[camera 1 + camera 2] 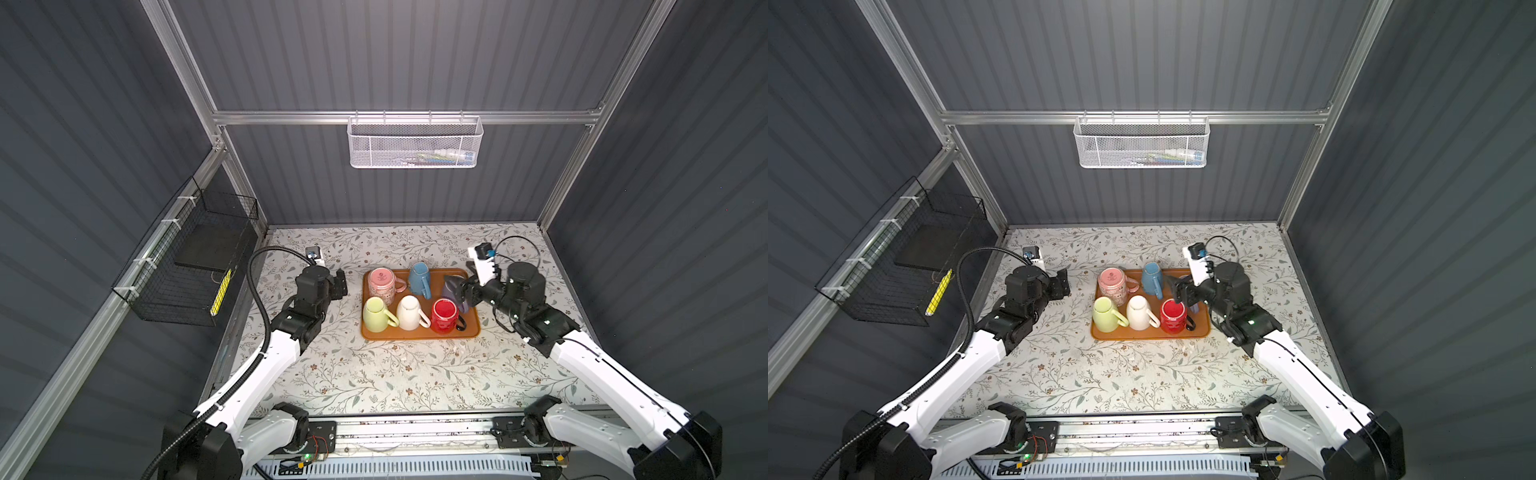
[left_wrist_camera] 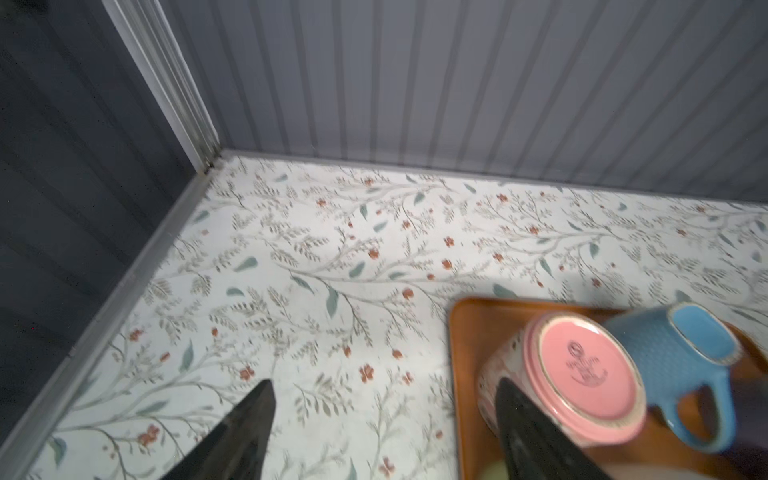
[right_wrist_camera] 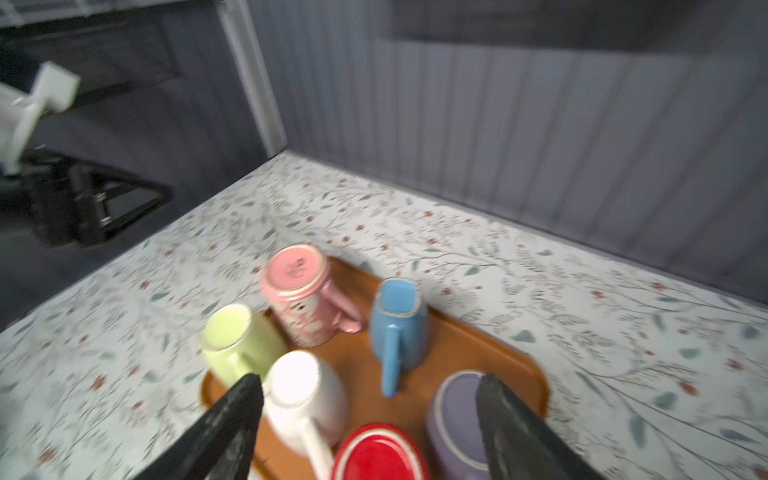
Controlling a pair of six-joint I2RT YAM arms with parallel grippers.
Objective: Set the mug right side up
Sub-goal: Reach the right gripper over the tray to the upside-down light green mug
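Partly hidden behind the right pincer (image 3: 369,379), whose jaws stand wide and hold nothing, the purple mug (image 3: 455,411) sits base-up in the far right corner of the tray (image 1: 417,335). The left pincer (image 2: 383,382) gapes too, beside the pink mug (image 2: 582,368); its base stamp is blurred, unreadable.

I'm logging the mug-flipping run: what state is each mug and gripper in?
pink mug, upside down
blue mug, upside down
purple mug, upside down
red mug, upside down
green mug, upside down
white mug, upside down
left gripper, open, empty
right gripper, open, empty
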